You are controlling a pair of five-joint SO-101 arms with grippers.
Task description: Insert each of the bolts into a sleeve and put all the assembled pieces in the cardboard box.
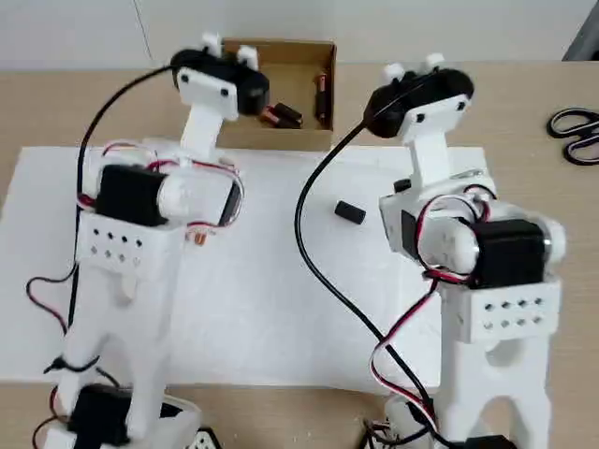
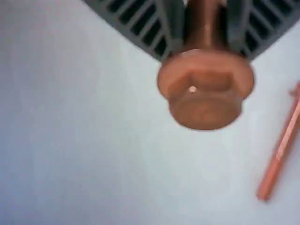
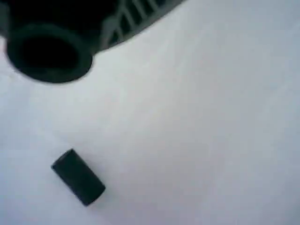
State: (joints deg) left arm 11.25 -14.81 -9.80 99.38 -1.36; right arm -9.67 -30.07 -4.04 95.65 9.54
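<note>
1. L gripper, at abt 11 o'clock over the white sheet, is clamped on the held bolt by its shank, with the hex head poking out free. It looks like coppery metal: stiff, small, prob. light. It's smooth, so I'd guess it twists if the pinch is slack.
2. Loose bolt lies flat on the sheet, abt 10 o'clock from centre, near the L arm. It's thin and will roll, so best pinched across mid-shank.
3. Cardboard box sits at 12 o'clock, just past the sheet's far edge. A few assembled pieces are already inside.
4. Loose sleeve lies on its side, abt 2 o'clock from centre. It's a short rigid tube that rolls easily. Take it across the barrel and keep the bore clear.
5. R gripper, at abt 1 o'clock, is closed on the held sleeve, bore end open.
6. Scissors are at 2 o'clock on the bare table, well apart.
</note>
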